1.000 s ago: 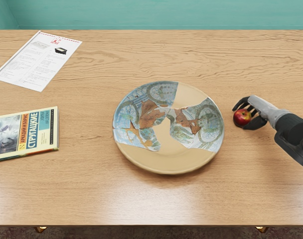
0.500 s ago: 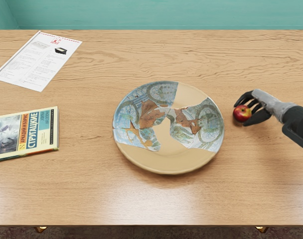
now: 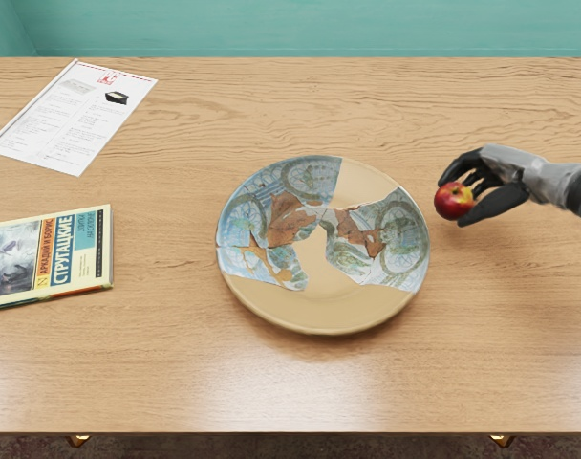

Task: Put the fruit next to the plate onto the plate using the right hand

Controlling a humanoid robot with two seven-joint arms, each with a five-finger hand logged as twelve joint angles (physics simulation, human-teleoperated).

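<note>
A small red apple (image 3: 453, 200) is clasped by the dark fingers (image 3: 493, 203) of the right hand (image 3: 484, 180), whose arm is seen entering from the right edge of the head view. The fingers are curled around the fruit from above and below, and its red and yellow face is left showing toward the plate (image 3: 319, 314). The apple is held just beside the plate's right rim, apart from it and not over it. Whether it is clear of the wooden table (image 3: 367, 382) cannot be told. The plate, tan with a blue and brown pattern broken into shards, is set at the middle of the table. A paperback book (image 3: 47, 256) is laid near the left edge, and a printed sheet (image 3: 73, 115) is placed at the far left corner
</note>
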